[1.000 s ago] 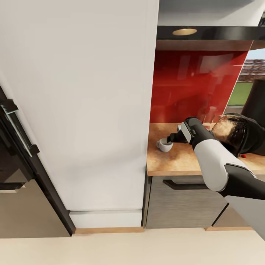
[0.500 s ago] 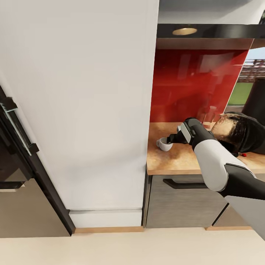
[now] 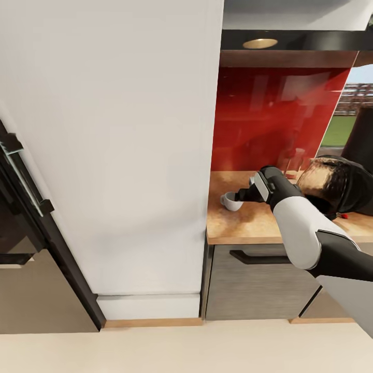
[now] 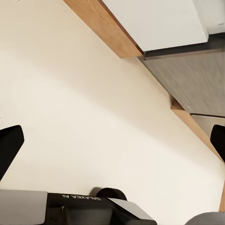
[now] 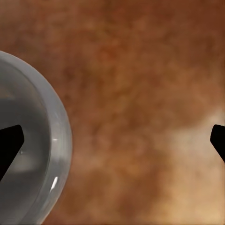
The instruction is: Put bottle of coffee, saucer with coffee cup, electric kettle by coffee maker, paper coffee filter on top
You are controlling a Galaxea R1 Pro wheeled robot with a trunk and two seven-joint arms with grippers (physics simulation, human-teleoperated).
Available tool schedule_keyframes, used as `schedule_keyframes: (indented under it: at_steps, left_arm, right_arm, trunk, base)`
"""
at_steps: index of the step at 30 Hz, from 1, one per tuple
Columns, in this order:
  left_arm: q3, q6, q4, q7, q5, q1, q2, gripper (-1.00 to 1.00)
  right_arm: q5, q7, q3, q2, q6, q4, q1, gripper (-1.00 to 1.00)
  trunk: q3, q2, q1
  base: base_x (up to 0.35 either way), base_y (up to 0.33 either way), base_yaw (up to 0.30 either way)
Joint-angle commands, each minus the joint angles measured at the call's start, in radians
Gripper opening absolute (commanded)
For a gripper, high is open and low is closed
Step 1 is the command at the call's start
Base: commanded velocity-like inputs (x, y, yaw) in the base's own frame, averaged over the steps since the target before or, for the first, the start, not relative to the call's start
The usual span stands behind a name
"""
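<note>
1. On the bench (image 3: 243, 225), close to the tall white cabinet (image 3: 114, 145), stands the coffee cup (image 3: 231, 201).
2. Right pincer (image 3: 240, 197) is at the cup's rim, fingers apart, one inside the cup.
3. Left pincer (image 4: 112, 140) is spread wide above the floor (image 4: 84, 117).
4. Electric kettle (image 3: 336, 186) lies tilted beside the right arm.

Kitchen: countertop (image 3: 243, 228), red splashback (image 3: 269, 119)

Coffee cup (image 3: 230, 201): small, white, upright on countertop (image 3: 243, 225), near its left end. Electric kettle (image 3: 336, 185): glass body, black lid, seen further right on countertop.
</note>
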Motion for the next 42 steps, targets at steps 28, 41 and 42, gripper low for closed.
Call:
schedule_keyframes:
  at_steps: [28,41,42]
  left_arm:
    - [0.007,0.009,0.0,-0.006,-0.004,0.0,0.001,1.0]
    - [0.006,0.01,0.0,0.002,-0.005,0.0,-0.001,1.0]
    - [0.006,0.01,0.0,0.002,-0.005,0.0,-0.001,1.0]
  right_arm:
    - [0.004,0.0,-0.008,0.001,0.003,-0.001,-0.001,-1.0]
    - [0.007,-0.078,-0.008,-0.008,0.005,-0.039,-0.002,-1.0]
    - [0.007,-0.093,-0.007,-0.009,0.005,-0.049,-0.002,-1.0]
  trunk:
    - [0.012,0.028,-0.015]
    - [0.052,0.119,-0.065]
    - [0.055,0.126,-0.069]
  base:
    - [0.0,0.0,0.0]
    - [0.0,0.0,0.0]
    - [0.0,0.0,0.0]
